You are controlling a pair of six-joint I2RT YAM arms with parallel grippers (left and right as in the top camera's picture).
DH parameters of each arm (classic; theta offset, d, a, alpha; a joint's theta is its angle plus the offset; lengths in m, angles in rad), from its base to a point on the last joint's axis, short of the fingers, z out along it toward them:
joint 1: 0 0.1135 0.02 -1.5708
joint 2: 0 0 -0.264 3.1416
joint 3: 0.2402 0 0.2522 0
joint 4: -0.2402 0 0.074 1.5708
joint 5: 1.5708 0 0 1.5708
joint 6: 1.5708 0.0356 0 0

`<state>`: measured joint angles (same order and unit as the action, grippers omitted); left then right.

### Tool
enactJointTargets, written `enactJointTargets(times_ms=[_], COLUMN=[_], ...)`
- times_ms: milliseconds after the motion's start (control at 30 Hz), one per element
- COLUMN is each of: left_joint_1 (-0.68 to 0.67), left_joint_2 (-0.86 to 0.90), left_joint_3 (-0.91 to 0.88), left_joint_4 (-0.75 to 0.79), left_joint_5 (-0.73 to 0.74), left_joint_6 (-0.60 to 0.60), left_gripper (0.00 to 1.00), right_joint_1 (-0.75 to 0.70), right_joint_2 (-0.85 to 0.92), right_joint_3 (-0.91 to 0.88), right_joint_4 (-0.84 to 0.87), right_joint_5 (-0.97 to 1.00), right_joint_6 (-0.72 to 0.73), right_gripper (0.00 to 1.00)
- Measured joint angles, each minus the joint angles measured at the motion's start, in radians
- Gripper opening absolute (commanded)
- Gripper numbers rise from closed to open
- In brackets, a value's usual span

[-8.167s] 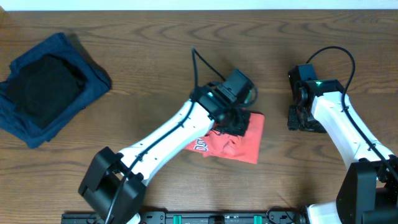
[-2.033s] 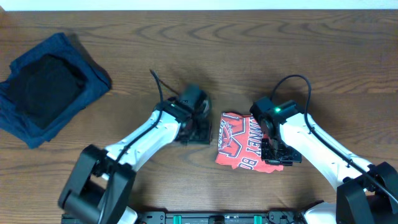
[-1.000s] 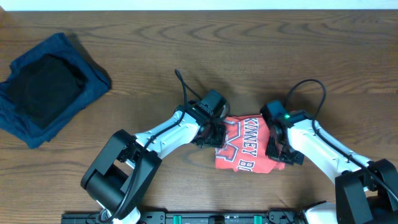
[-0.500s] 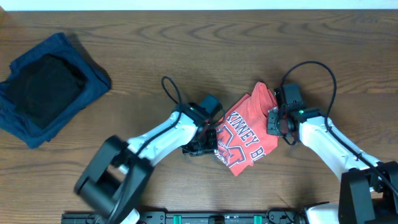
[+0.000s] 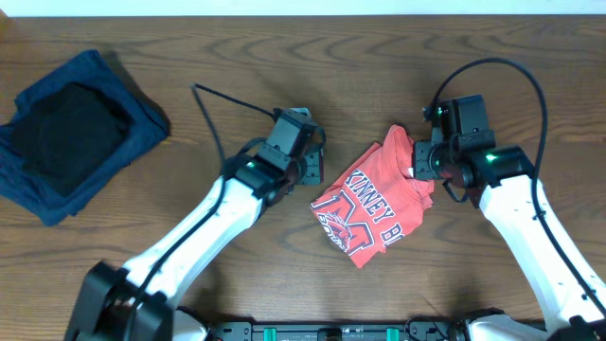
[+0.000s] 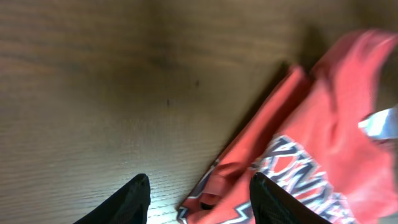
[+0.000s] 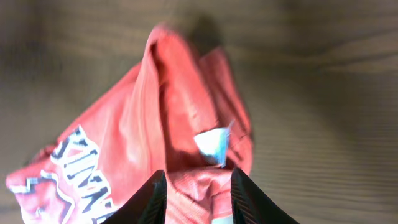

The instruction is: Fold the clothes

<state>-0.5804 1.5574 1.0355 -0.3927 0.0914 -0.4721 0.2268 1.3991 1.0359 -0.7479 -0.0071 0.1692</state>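
Beside T-shirt, left end effector open; right end effector hovers above fabric, grip unclear.

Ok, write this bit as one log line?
left gripper: open, at shirt edge | right gripper: open, over shirt | shirt: crumpled

Plenty here you just can't make out
Both wrist views are smeared with blur. In the left one the T-shirt runs off the right and bottom edges, chopping its lettering, and only the tips of the left gripper poke up from the bottom. Right wrist view: shirt cut off at the bottom too, the little white label is unreadable, and the right gripper shows just finger stubs with cloth between, so can't tell if it's pinching. From overhead both sets of fingers hide beneath the grippers' own bodies, and the fold swallows part of the print
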Motion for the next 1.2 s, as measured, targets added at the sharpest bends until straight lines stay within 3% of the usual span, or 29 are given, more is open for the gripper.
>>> enactJointTargets(times_ms=[200,367,467,533,600,800,1133,1200], left_joint_1=[0.0,0.0,-0.004,-0.008,-0.014,-0.026,-0.026,-0.026], left_joint_2=[0.158,0.233,0.242,0.242,0.242,0.242,0.242,0.242], left_joint_3=[0.0,0.0,0.0,0.0,0.0,0.0,0.0,-0.001], left_joint_4=[-0.001,-0.007,-0.021,-0.027,-0.044,-0.135,-0.28,-0.324], left_joint_5=[0.1,0.19,0.218,0.228,0.234,0.246,0.247,0.246], left_joint_6=[0.01,0.017,0.017,0.017,0.025,0.026,-0.03,-0.043], left_gripper=[0.54,0.52,0.29,0.13,0.06,0.07,0.06,0.06], right_joint_1=[0.0,0.0,0.0,0.0,0.0,-0.032,-0.101,-0.101], right_joint_2=[0.089,0.153,0.156,0.156,0.156,0.152,0.136,0.136], right_joint_3=[-0.084,-0.138,-0.153,-0.154,-0.154,-0.132,-0.102,-0.102], right_joint_4=[-0.004,-0.007,-0.01,-0.01,-0.016,-0.108,-0.108,-0.116], right_joint_5=[-0.114,-0.165,-0.177,-0.18,-0.175,-0.076,0.035,0.035], right_joint_6=[-0.05,-0.069,-0.072,-0.074,-0.074,-0.016,0.047,0.047], right_gripper=[0.28,0.13,0.01,0.01,0.01,0.01,0.02,0.06])
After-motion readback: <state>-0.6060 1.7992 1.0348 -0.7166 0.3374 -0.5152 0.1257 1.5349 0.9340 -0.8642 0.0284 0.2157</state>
